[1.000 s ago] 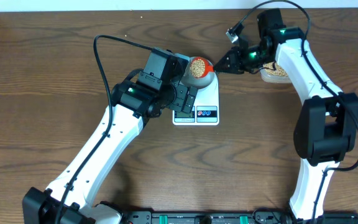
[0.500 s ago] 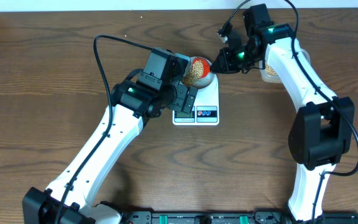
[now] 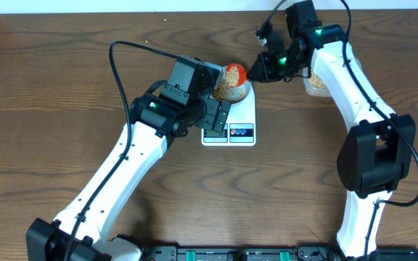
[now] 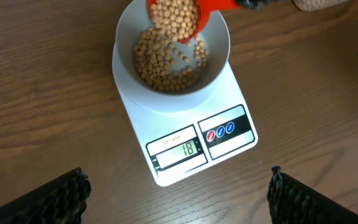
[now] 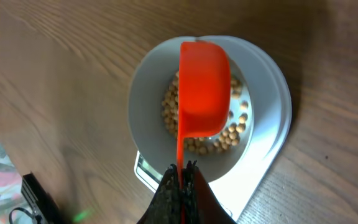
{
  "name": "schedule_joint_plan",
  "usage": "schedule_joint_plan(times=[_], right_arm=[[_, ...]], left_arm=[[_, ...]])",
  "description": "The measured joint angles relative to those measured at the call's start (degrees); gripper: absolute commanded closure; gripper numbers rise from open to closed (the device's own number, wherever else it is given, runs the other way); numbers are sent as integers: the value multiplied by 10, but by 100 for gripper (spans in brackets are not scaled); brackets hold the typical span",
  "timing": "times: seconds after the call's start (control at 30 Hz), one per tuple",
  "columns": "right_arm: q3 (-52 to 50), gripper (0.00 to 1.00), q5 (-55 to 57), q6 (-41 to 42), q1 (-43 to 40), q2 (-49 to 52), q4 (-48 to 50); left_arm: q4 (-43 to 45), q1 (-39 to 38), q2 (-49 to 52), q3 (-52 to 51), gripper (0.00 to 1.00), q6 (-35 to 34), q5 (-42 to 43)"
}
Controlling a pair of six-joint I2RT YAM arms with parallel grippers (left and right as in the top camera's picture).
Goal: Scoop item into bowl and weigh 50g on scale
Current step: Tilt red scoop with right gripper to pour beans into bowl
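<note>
left end effector (image 4: pixel 176 186): spread wide | right end effector (image 5: pixel 182 180): clamped tight

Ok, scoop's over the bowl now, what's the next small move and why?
Probably tip the red scoop a little further: it has beans in it, it hangs over the bowl, and the scale display seems to read about 18, short of 50.

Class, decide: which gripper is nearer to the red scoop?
Right. The right gripper is shut on the red scoop's handle; the left gripper hangs open over the scale's front, apart from it.
</note>
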Motion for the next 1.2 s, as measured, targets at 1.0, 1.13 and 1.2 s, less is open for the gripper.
schedule_joint_plan(times=[1.0,1.13,1.2], right_arm=[[5,99,66,-26,23,-45,-15],[5,99,80,-32,29,-45,-17],[5,99,91,-34,37,-45,-19]], left_arm=[[0,0,0,0,6,0,0],[0,0,0,0,6,0,0],[0,0,0,0,6,0,0]])
